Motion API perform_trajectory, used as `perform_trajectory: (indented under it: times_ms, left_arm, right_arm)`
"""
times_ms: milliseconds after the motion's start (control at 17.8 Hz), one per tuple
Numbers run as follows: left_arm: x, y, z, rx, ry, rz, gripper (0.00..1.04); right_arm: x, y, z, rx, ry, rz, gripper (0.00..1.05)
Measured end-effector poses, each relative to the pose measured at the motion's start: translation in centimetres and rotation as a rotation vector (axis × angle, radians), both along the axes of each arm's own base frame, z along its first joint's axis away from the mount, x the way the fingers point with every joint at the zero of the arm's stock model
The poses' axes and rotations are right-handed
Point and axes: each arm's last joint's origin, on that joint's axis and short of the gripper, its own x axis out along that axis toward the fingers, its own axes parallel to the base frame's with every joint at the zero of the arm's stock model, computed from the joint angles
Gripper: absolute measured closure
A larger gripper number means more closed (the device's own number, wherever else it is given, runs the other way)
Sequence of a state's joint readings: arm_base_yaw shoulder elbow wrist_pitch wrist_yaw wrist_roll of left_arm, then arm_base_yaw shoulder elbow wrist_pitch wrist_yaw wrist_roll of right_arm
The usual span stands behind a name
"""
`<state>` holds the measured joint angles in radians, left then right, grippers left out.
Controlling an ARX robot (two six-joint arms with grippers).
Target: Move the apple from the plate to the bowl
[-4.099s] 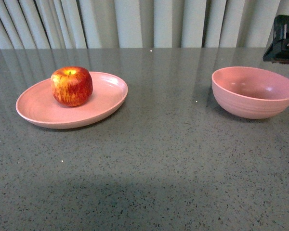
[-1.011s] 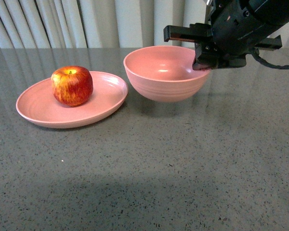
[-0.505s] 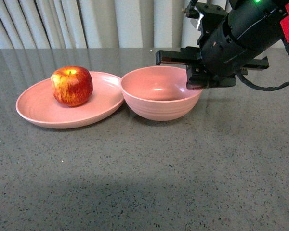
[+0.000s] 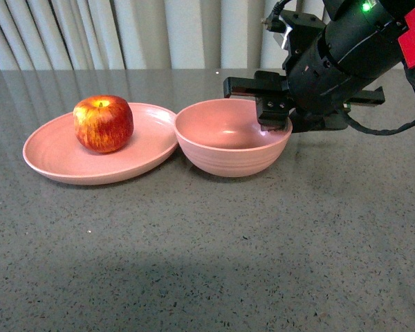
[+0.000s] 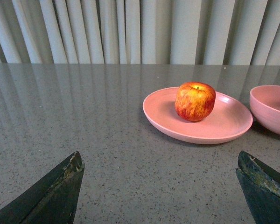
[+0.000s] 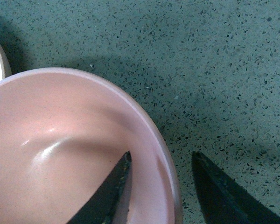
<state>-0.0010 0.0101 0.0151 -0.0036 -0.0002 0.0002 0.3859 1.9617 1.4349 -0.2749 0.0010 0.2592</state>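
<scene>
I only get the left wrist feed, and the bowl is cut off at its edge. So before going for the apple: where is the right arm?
Observer: The right gripper is at the bowl, on the rim side away from the plate.
Operator: Is it gripping the bowl?
Observer: No, it is open. One finger is inside the rim and the other outside, with table showing between it and the rim.
Operator: Anything in the bowl?
Observer: What shows of its inside is empty.
</scene>
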Motion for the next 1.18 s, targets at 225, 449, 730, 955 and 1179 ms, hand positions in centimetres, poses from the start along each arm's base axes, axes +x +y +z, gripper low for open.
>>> perform_trajectory:
  times_ms: [225,449,730,955,1179]
  left_arm:
    - [0.0,0.0,0.0,0.0,0.0,0.0,0.07]
    - [0.0,0.0,0.0,0.0,0.0,0.0,0.07]
    - [0.0,0.0,0.0,0.0,0.0,0.0,0.07]
    - [0.0,0.0,0.0,0.0,0.0,0.0,0.07]
    - [0.0,0.0,0.0,0.0,0.0,0.0,0.07]
  right_arm:
    - [0.1,-0.4,0.2,0.005,-0.009,-0.008,0.29]
    - [-1.0,-1.6,3.9,0.054,-0.106,-0.007,0.08]
    - [-5.1,-5.9,7.5,0.11,-0.289,-0.015,0.07]
    - [-15.2,-10.1,10.2,0.167,-0.63,-0.034,0.07]
    - [-23.4,-12.3,5.0,0.137,-0.588,-0.093,0.07]
